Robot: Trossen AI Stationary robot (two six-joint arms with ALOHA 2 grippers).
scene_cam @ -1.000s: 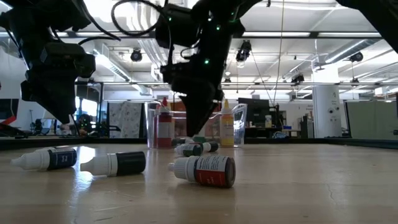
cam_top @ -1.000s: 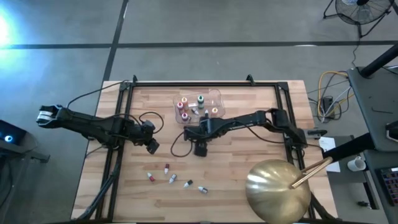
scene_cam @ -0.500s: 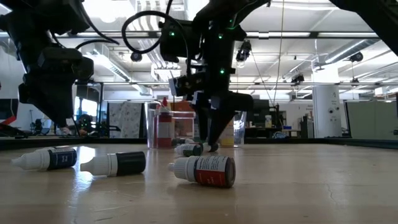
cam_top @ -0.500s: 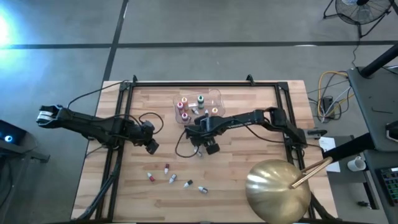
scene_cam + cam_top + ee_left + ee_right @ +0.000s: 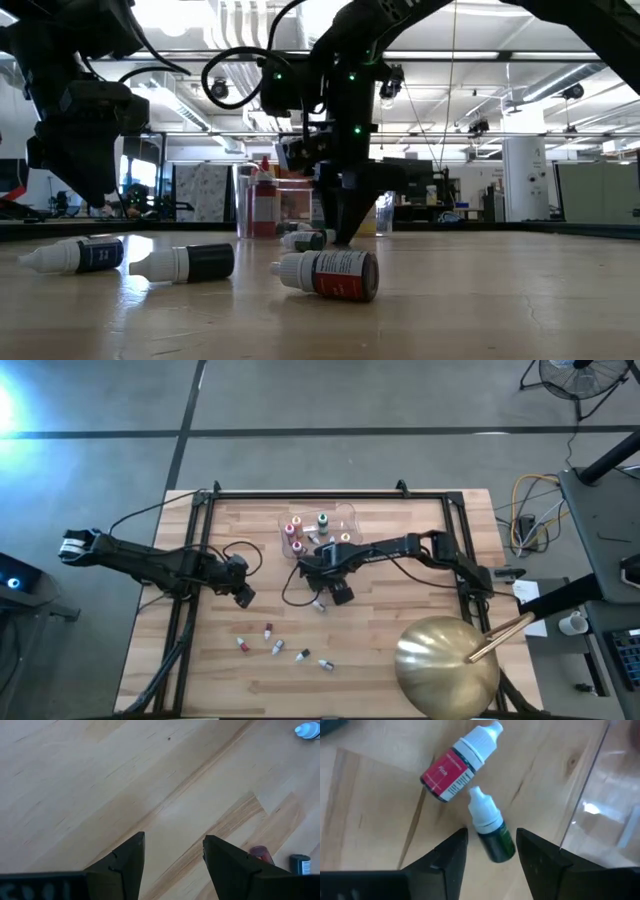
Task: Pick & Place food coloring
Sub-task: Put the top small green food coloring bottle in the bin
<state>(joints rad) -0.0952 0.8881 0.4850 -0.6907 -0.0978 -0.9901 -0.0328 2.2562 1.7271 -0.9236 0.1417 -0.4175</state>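
Observation:
Two food coloring bottles lie on their sides beside the clear tub [image 5: 600, 795]: a pink-labelled one [image 5: 455, 765] and a green one [image 5: 494, 837], both white-capped. My right gripper [image 5: 492, 852] points down over the green one, open, one finger on each side of its body; I see no touch. Several more bottles [image 5: 277, 648] lie on the near part of the table, and others stand in the tub [image 5: 318, 528]. My left gripper [image 5: 245, 595] hangs open over bare wood [image 5: 172, 855].
A big gold dome [image 5: 447, 665] with a wooden stick sits at the near right corner. In the low view, three bottles [image 5: 185, 262] lie close in front, one red-labelled [image 5: 328, 273]. A black frame [image 5: 330, 493] runs round the table's edges.
My right gripper has rolled about its own axis and sunk toward the table, coming down over the two bottles next to the tub. The bottles have stayed where they lay.

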